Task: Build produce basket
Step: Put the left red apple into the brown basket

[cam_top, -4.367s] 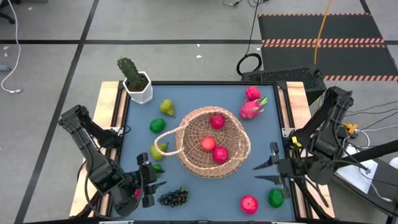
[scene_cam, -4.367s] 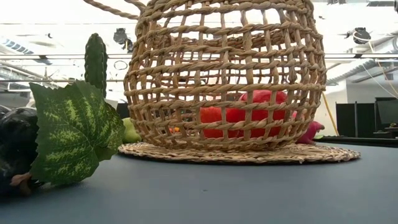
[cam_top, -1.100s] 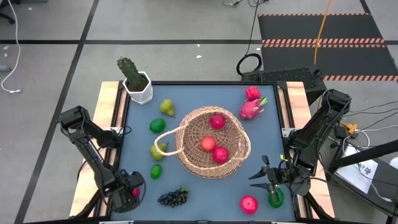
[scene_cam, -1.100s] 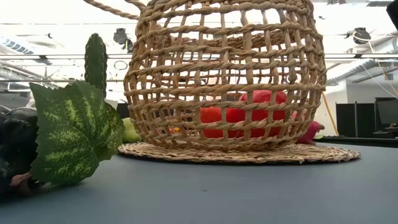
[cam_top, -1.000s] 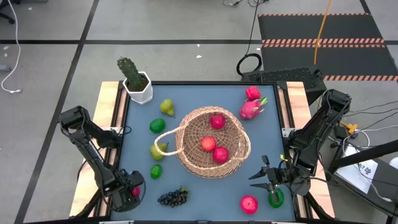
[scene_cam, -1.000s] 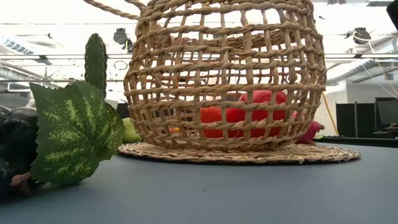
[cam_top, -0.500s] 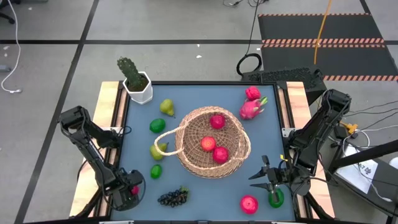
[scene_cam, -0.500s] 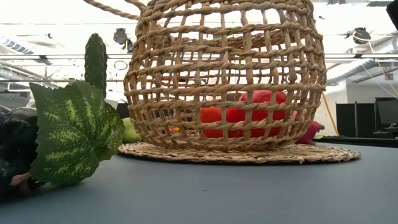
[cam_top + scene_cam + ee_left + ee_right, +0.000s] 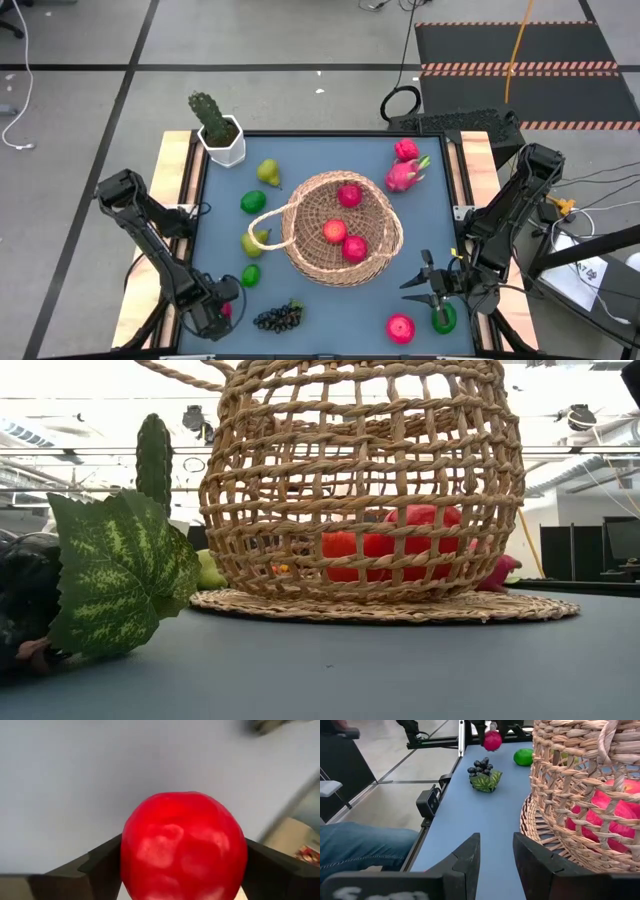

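The basket (image 9: 342, 228) sits mid-counter (image 9: 420, 240) with three red apples (image 9: 343, 232) inside. The left end effector (image 9: 182, 865) grips another red apple (image 9: 183, 847) above the counter's near-left corner, just beside the grape bunch (image 9: 278, 318). The right end effector (image 9: 425, 283), fingers partly apart and holding nothing, hovers near the basket's right side, close to a lime (image 9: 443, 318) and an apple (image 9: 400, 327).

overhead, table-level, both show basket (image 9: 340, 228)
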Robot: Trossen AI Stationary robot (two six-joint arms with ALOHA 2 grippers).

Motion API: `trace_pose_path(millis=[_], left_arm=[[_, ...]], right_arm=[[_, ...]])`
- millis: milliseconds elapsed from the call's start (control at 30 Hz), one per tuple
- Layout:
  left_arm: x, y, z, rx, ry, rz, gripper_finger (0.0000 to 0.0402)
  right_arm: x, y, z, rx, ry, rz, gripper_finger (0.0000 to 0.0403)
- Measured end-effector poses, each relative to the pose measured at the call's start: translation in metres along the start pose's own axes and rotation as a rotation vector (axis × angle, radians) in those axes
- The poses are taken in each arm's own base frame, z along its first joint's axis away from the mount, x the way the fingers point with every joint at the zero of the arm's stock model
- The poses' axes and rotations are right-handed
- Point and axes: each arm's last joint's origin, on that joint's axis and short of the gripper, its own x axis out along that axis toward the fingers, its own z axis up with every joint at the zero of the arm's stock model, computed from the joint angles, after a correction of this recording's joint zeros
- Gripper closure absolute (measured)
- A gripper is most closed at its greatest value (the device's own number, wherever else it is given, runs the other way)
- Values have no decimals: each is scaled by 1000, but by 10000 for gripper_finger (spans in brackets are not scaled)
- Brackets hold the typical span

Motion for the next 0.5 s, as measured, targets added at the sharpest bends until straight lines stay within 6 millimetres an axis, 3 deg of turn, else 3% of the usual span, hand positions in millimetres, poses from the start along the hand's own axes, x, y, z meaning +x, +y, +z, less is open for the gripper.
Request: trace_pose_path(millis=[300, 500], left_arm=[[-48, -39, 38, 232, -187, -153, 106], [-89, -58, 63, 454, -413, -144, 91]], right_arm=[[0, 0, 1, 8, -7, 0, 291], [0, 3, 5, 22, -40, 18, 291]])
